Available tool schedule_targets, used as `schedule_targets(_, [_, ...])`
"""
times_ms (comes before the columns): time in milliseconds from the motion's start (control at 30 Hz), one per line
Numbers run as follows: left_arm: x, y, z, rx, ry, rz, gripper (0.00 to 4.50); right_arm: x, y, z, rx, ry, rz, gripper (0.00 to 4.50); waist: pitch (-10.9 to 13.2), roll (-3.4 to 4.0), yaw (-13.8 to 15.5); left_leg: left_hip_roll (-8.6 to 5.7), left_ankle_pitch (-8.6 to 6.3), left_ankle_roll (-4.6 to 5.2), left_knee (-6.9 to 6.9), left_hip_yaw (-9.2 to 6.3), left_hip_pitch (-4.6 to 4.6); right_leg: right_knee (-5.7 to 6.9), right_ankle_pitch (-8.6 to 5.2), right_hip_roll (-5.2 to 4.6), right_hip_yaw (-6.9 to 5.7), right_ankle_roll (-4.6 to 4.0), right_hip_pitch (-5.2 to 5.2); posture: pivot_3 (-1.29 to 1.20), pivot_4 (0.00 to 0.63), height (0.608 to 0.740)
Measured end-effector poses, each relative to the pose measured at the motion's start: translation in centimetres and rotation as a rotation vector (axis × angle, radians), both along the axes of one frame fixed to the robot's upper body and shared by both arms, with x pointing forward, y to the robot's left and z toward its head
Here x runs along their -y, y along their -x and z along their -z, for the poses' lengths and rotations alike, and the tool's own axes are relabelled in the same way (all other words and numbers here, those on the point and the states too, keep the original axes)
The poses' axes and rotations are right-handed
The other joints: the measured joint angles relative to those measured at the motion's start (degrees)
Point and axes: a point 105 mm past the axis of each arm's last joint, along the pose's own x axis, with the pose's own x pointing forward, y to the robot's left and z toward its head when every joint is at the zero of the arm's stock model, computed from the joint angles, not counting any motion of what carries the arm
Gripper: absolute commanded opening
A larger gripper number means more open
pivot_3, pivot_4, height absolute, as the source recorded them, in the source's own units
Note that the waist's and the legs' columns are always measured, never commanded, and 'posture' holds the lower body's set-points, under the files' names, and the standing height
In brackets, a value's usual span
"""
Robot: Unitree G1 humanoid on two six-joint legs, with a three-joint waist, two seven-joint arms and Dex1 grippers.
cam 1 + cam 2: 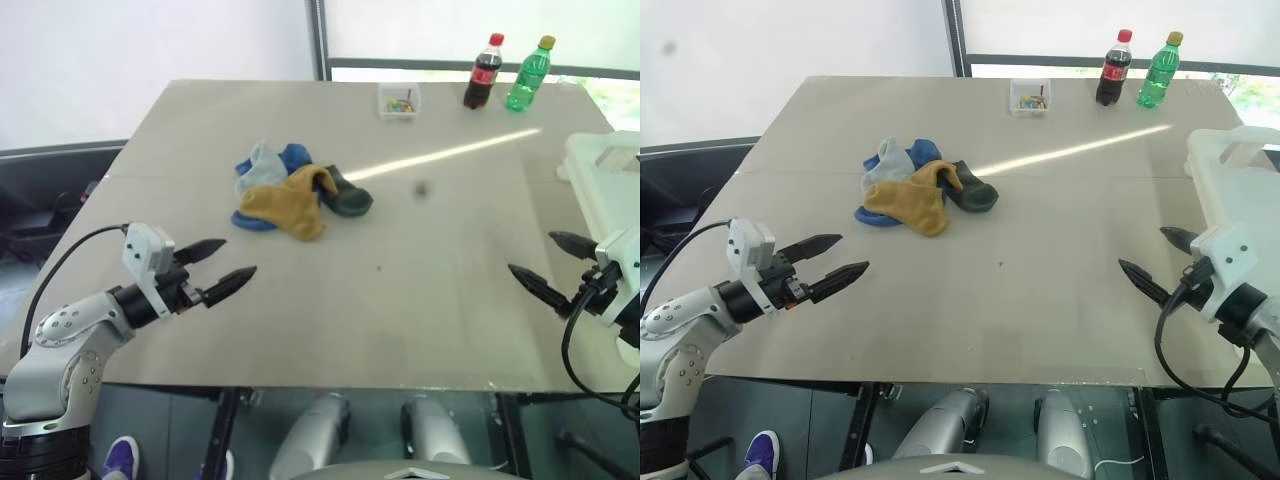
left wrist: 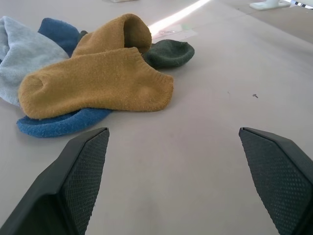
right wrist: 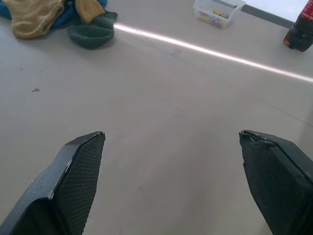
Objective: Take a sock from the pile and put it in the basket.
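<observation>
The pile (image 1: 290, 195) of socks lies left of the table's middle: a mustard yellow sock (image 2: 98, 85) on top, with light grey (image 2: 19, 58), blue (image 2: 58, 122) and dark green (image 2: 168, 53) ones around it. The cream-white basket (image 1: 1240, 190) stands at the table's right edge. My left gripper (image 1: 225, 265) hovers open near the front left of the table, short of the pile and pointing toward it, nothing between its fingers. My right gripper (image 1: 548, 262) hangs open near the front right, beside the basket, and holds nothing.
A small clear box (image 1: 399, 101) with coloured bits sits at the far side of the table. Beside it stand a cola bottle (image 1: 484, 72) and a green bottle (image 1: 529, 74). Bare table (image 1: 420, 270) stretches between my grippers.
</observation>
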Motion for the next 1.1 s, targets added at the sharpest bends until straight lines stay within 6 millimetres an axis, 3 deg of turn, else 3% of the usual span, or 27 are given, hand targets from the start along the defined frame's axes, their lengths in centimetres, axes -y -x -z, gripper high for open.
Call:
schedule_targets(367, [0.4, -0.2, 0.2, 0.011, 0.025, -0.033, 4.48, -0.7, -0.9, 0.6, -0.020, 0.001, -0.003, 4.50, 0.0, 0.00, 0.0, 0.05, -0.01, -0.01, -0.01, 0.07, 0.02, 0.00, 0.00, 0.04, 0.05, 0.00, -0.01, 0.00, 0.150, 0.739])
schedule_targets(500, [0.6, -0.5, -0.2, 0.029, 0.027, -0.035, 4.48, -2.6, -2.3, 0.7, -0.035, -0.044, -0.027, 4.50, 0.0, -0.01, -0.1, 0.09, -0.01, -0.01, -0.01, 0.11, 0.04, 0.01, 0.00, 0.05, 0.07, 0.00, -0.01, 0.00, 0.150, 0.739])
schedule_targets(633, [1.0, -0.8, -0.6, 0.050, 0.033, -0.038, 4.48, -7.6, -5.1, 0.5, -0.081, -0.125, -0.100, 4.50, 0.0, -0.03, -0.4, 0.16, -0.02, -0.03, -0.06, 0.16, 0.06, -0.01, 0.05, 0.08, 0.07, -0.08, -0.05, 0.00, 0.150, 0.739])
schedule_targets(700, [1.0, -0.8, -0.6, 0.051, 0.034, -0.037, 4.48, -7.9, -5.1, 0.5, -0.087, -0.127, -0.109, 4.50, 0.0, -0.03, -0.3, 0.16, -0.03, -0.04, -0.10, 0.16, 0.05, -0.04, 0.05, 0.08, 0.07, -0.08, -0.06, 0.00, 0.150, 0.739])
schedule_targets(733, [0.7, -0.7, -0.4, 0.048, 0.027, -0.054, 4.48, -9.2, -6.2, 0.6, -0.089, -0.142, -0.123, 4.50, 0.0, -0.09, -0.2, 0.16, -0.07, -0.04, -0.13, 0.16, 0.06, -0.10, 0.05, 0.11, 0.07, -0.09, -0.05, 0.00, 0.150, 0.739])
schedule_targets(767, [0.4, -0.7, -0.4, 0.053, 0.017, -0.074, 4.48, -12.1, -7.7, 0.5, -0.089, -0.172, -0.169, 4.50, 0.0, -0.11, -0.5, 0.16, -0.06, -0.06, -0.15, 0.20, 0.06, -0.09, 0.06, 0.13, 0.12, -0.10, -0.09, 0.00, 0.150, 0.739])
schedule_targets(800, [0.4, -0.8, -0.5, 0.056, 0.016, -0.075, 4.49, -12.8, -7.9, 0.5, -0.089, -0.175, -0.184, 4.25, 0.0, -0.10, -0.7, 0.17, -0.05, -0.07, -0.18, 0.21, 0.07, -0.08, 0.07, 0.13, 0.12, -0.11, -0.11, 0.00, 0.150, 0.739])
schedule_targets(867, [0.0, -0.7, -0.6, 0.069, 0.007, -0.096, 4.50, -16.5, -8.7, 0.6, -0.101, -0.199, -0.263, 3.66, 0.0, -0.11, -1.3, 0.21, 0.00, -0.18, -0.25, 0.20, 0.11, -0.07, 0.08, 0.17, 0.12, -0.13, -0.12, 0.00, 0.150, 0.739])
schedule_targets(967, [-0.4, -0.6, -0.7, 0.076, 0.001, -0.117, 4.50, -20.4, -9.3, 1.2, -0.129, -0.216, -0.335, 2.25, 0.0, -0.11, -1.5, 0.19, 0.06, -0.29, -0.33, 0.19, 0.11, -0.08, 0.11, 0.18, 0.13, -0.17, -0.16, 0.00, 0.150, 0.739])
schedule_targets(1100, [-1.1, 0.1, -0.5, 0.067, -0.014, -0.149, 4.50, -23.2, -10.7, 2.2, -0.154, -0.238, -0.341, 2.25, 0.0, -0.17, -1.7, 0.19, 0.05, -0.31, -0.40, 0.26, 0.15, -0.10, 0.15, 0.44, 0.21, -0.23, -0.22, 0.00, 0.150, 0.739])
